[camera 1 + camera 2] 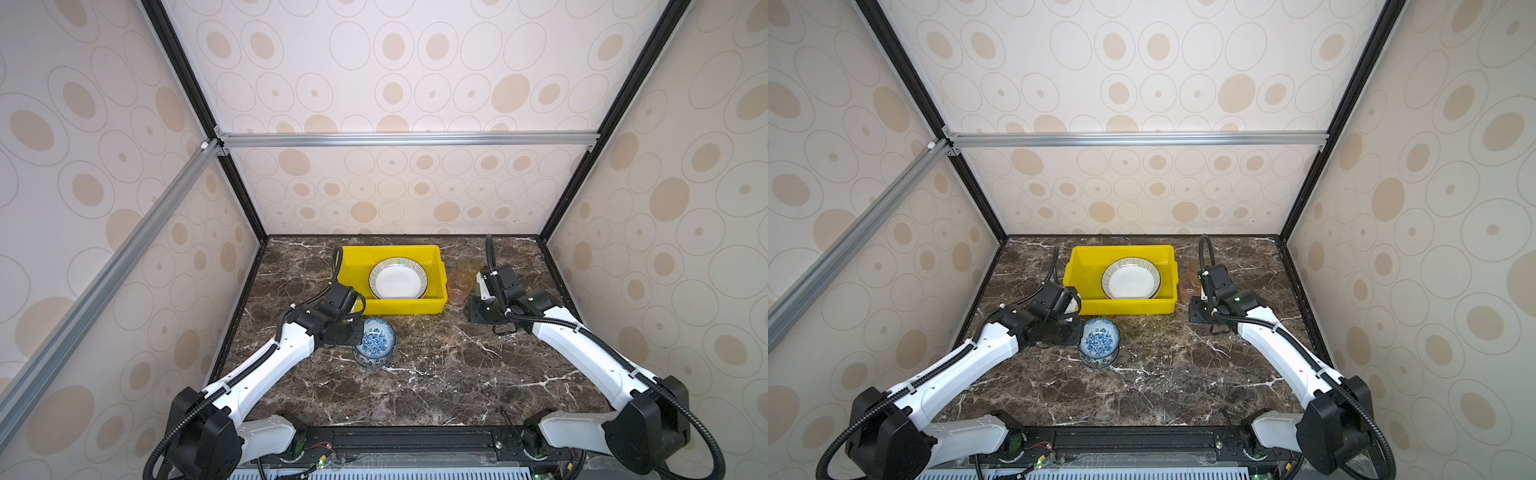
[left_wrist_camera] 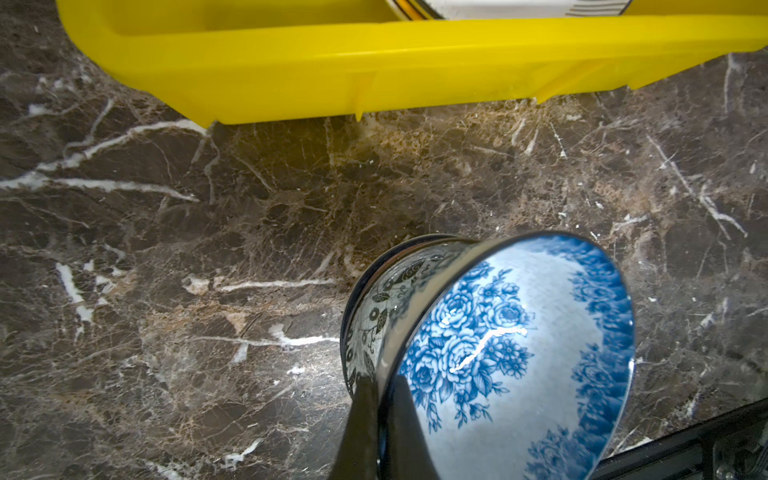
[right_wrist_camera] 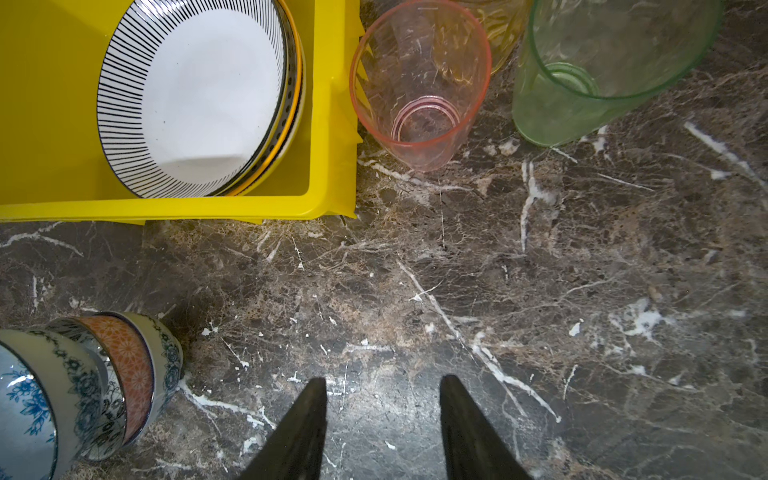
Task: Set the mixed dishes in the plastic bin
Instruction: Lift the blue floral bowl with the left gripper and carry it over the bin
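Pinching the blue-floral bowl [image 2: 519,353] at its rim, your left gripper [image 2: 380,382] holds glazed ceramic, likely heavy, slick and chip-prone; grip deep on the wall. It tilts over the bowl stack [image 3: 129,365], mid-counter before the yellow bin [image 1: 399,308]. Your right gripper [image 3: 382,382] has its fingers [image 3: 299,428] spread, empty, near the pink cup [image 3: 419,95].

Bright, even light; glare streaks the blue-floral bowl [image 2: 511,357]; wrist-view edges perhaps slightly soft.
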